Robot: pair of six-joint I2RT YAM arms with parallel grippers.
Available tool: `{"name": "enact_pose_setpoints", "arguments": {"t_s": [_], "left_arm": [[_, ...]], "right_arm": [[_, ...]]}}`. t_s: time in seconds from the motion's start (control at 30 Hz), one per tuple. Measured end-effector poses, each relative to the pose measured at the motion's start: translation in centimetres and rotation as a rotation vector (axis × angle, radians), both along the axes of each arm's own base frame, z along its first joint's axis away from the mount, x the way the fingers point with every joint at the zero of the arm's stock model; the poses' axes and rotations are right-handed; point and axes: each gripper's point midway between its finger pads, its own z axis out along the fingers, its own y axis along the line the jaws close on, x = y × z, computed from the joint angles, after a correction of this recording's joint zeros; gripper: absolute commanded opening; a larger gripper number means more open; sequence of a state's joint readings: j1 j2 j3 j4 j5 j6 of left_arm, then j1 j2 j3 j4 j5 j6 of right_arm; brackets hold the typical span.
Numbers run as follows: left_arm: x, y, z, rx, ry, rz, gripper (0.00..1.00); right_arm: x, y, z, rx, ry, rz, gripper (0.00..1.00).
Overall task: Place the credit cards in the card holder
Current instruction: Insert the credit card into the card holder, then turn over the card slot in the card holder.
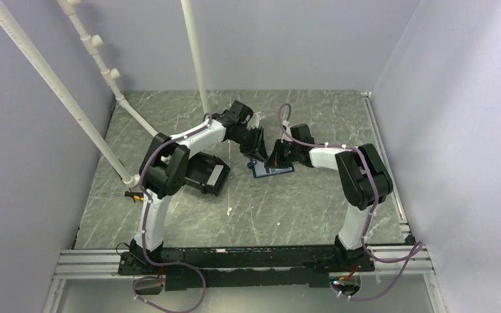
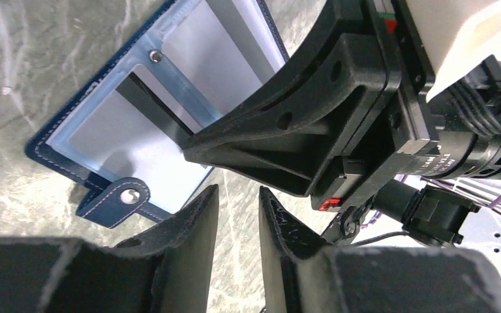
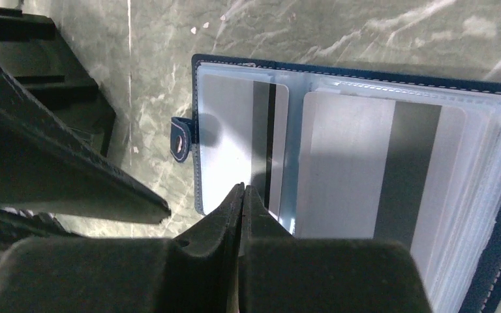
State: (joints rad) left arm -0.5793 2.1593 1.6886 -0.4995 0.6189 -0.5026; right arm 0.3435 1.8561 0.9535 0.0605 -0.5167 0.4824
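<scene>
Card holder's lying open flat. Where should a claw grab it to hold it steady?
The snap tab: it sticks out past the cover edge of the card holder, while the rest lies flat on the table. Probably come in low from the tab side, where the left claw sits.

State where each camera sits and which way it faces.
Top external: above, behind the bases, looking down on the table; left arm, right arm show.
Left wrist: looks past the left gripper at the card holder; the right gripper intrudes.
Right wrist: looks past the shut right gripper onto the open card holder.
Shared: all show the card holder.
</scene>
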Motion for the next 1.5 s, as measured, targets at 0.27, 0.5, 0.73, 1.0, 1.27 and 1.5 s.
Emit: {"name": "enact_pose_setpoints", "arguments": {"t_s": [0.27,0.5,0.73,1.0,1.27,1.5], "left_arm": [[-1.4,1.4,-3.0,0.128,-0.012,-0.018,0.41],[-1.5,3.6,-4.8,0.243,-0.019,-0.001,0.44],[-1.5,3.6,-4.9,0.245,-0.015,0.004,0.43],[-1.8,3.7,-4.6,0.231,-0.011,0.033,0.50],[-1.1,2.8,-2.3,0.162,-0.032,0.070,0.45],[-0.9,2.6,-2.0,0.139,-0.018,0.086,0.49]], "right_arm": [[0.3,-0.2,-0.2,-0.017,-0.007,-0.016,0.00],[0.3,-0.3,-0.2,-0.020,-0.009,-0.018,0.00],[0.3,-0.3,-0.2,-0.019,-0.009,-0.018,0.11],[-0.2,-1.2,0.3,-0.071,-0.009,-0.017,0.19],[-0.6,-1.4,-0.1,-0.107,0.001,-0.012,0.01],[-0.3,-1.5,-0.6,-0.147,0.002,-0.029,0.00]]}}
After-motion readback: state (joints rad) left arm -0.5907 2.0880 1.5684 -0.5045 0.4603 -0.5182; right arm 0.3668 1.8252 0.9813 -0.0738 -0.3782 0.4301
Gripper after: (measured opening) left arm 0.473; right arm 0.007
